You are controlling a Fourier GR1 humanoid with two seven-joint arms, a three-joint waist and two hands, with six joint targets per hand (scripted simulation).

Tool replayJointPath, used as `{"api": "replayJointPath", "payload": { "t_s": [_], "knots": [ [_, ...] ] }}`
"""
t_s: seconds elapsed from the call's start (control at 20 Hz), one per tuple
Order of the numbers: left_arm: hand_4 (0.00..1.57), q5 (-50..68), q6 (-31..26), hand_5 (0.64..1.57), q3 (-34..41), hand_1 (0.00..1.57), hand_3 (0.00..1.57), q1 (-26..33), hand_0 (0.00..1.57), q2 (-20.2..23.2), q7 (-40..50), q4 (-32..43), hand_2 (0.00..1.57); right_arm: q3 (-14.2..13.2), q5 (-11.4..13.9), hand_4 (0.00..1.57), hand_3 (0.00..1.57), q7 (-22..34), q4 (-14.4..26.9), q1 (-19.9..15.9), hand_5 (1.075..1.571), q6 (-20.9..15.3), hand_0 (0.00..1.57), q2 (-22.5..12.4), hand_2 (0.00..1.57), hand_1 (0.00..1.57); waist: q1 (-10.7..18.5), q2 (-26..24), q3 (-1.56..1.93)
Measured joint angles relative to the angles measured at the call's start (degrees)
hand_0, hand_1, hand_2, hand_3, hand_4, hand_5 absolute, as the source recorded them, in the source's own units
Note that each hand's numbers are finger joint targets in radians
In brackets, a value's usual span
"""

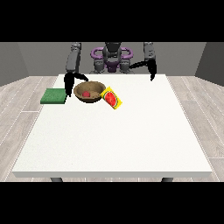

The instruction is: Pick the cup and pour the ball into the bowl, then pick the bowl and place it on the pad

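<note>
A brown bowl [89,92] sits on the white table [118,135] towards the back left, with a red ball [86,94] inside it. Lying tilted on its side just right of the bowl is a yellow cup [111,99] with a red and green picture on it. A green pad [53,96] lies at the table's left edge. The hand at the view's left [68,84] hangs between the pad and the bowl, close to the bowl's left rim. The hand at the view's right [152,72] hovers above the table's back edge, far from the objects.
The robot's torso stands behind the table's back edge. Wooden floor surrounds the table on every side.
</note>
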Motion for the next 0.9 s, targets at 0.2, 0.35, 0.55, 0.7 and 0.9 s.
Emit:
{"api": "replayJointPath", "payload": {
  "t_s": [0.2, 0.35, 0.55, 0.7, 0.9],
  "knots": [
    [0.00, 0.33, -1.33, 1.565, 0.40, 0.00, 0.00, 0.87, 0.00, 0.83, 0.66, -2.93, 0.00, -0.87, -0.20, 0.16, 0.00, -3.82, 6.09, -1.61, 1.563, 0.66, 0.00, -1.44, 0.00, 0.00, 0.47, 0.66, 0.03],
    [0.00, 1.14, -3.00, 1.566, 1.36, 0.00, 0.00, 0.78, 0.00, 1.94, 1.43, -4.29, 0.00, -1.09, -0.28, 0.10, 0.00, -6.26, 9.88, -3.24, 1.563, 1.03, 0.00, -2.11, 0.00, 0.00, 0.51, 1.52, 0.05],
    [0.00, 0.86, -3.21, 1.566, 1.64, 0.00, 0.00, 1.05, 0.00, 2.00, 1.53, -5.42, 0.00, -0.55, 0.18, 0.14, 0.00, -8.88, 13.82, -5.75, 1.565, -0.46, 0.00, -1.01, 0.00, 0.00, 0.77, 2.50, 0.06],
    [0.00, 0.99, -3.85, 1.569, 1.66, 0.00, 0.00, 0.93, 0.00, 2.36, 2.27, -7.08, 0.00, -1.60, -0.99, 0.44, 0.00, -9.41, 15.64, -6.41, 1.533, -1.10, 0.78, -0.71, 0.39, 0.78, 1.30, 2.71, -0.44],
    [0.52, 1.51, -4.83, 1.557, 1.46, 0.00, 0.00, -0.03, 0.00, 2.69, 2.49, -9.05, 0.00, -2.17, 0.85, 0.89, 1.51, -10.46, 15.79, -4.77, 1.526, -7.48, 1.57, -2.73, 1.57, 1.57, 3.20, 3.63, -1.73]
  ]
}}
